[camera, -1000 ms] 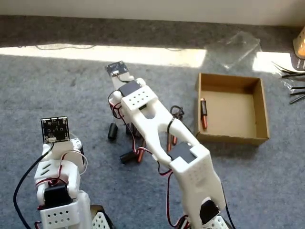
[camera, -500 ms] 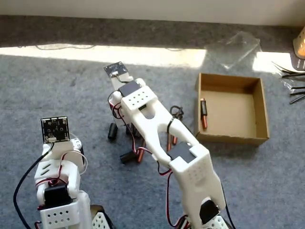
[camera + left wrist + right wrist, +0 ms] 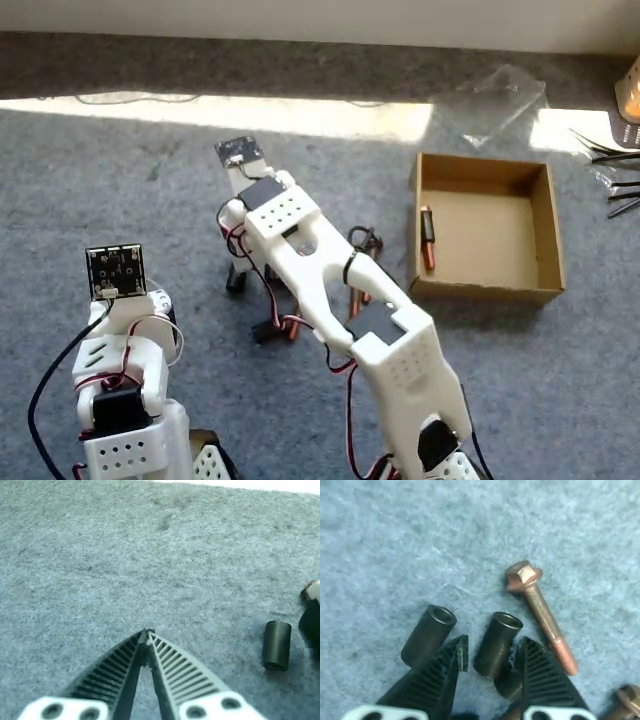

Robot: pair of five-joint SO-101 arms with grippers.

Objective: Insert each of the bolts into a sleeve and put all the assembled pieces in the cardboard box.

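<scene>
Right gripper, spread open, straddles a sleeve lying just beside a bolt; close squarely on its middle, probably clear of the neighbouring sleeve. Left gripper is clenched, empty.

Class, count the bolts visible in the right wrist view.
3: one bolt lies whole beside the right gripper; the head of a second bolt shows at the edge, and a piece of a third between the fingers. More may be hidden.

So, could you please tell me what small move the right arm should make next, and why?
Probably close the right gripper on the sleeve. Its jaws stand open on either side of that sleeve, which lies on the carpet; a second sleeve sits just outside them, and a bolt lies free nearby.
</scene>
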